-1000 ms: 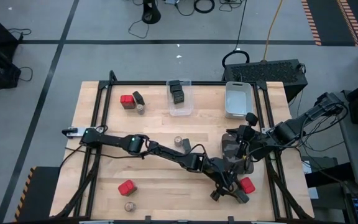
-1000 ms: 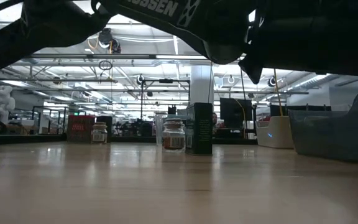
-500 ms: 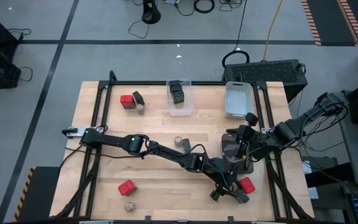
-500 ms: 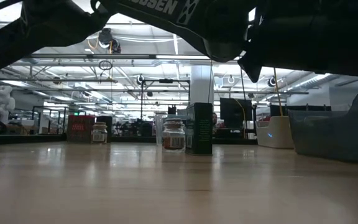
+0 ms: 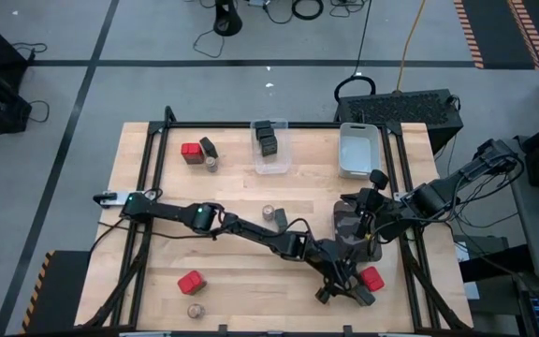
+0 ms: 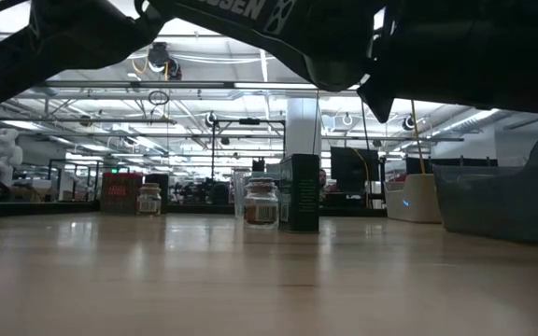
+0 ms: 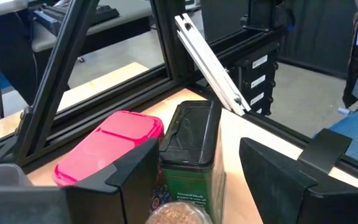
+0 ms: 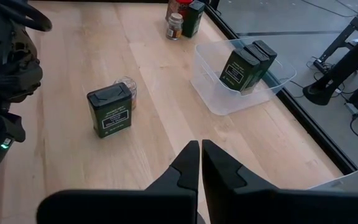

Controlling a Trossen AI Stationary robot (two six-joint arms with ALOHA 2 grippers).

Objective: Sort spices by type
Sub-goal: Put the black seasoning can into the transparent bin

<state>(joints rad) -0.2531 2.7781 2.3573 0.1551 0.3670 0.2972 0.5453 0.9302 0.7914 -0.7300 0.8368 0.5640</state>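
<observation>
Pale wood forms the table (image 5: 157, 187), and almost nothing on it differs from the frames a second and half a second back: both arms hold the same poses and every spice container sits where it did.

Largest on the table are the bins. A clear bin (image 5: 270, 147) at the far edge holds three dark green tins (image 8: 248, 63). A white bin (image 5: 358, 150) stands to its right. A grey bin (image 5: 348, 225) sits under the right arm.

The left arm stretches across the table towards the near right corner. Its end effector (image 7: 194, 165) stays part-open, with a green tin (image 7: 191, 152) standing upright between its fingers (image 7: 132, 177). Whether the fingers press on the tin, I cannot tell. A red tin (image 7: 107, 149) stands touching that tin's side, and a round jar's lid (image 7: 179, 214) shows just in front of it.

The right arm waits over the grey bin, its end effector (image 8: 200, 158) still fully closed and holding nothing.

Elsewhere, a lone green tin (image 8: 109, 111) stands mid-table with a small jar (image 8: 124, 86) just left of it. Near the far left, a red tin (image 5: 191, 153), a dark tin (image 5: 208, 146) and a jar (image 5: 211, 165) cluster together. At the near left edge, another red tin (image 5: 191, 282) stands near a jar (image 5: 196, 311).
</observation>
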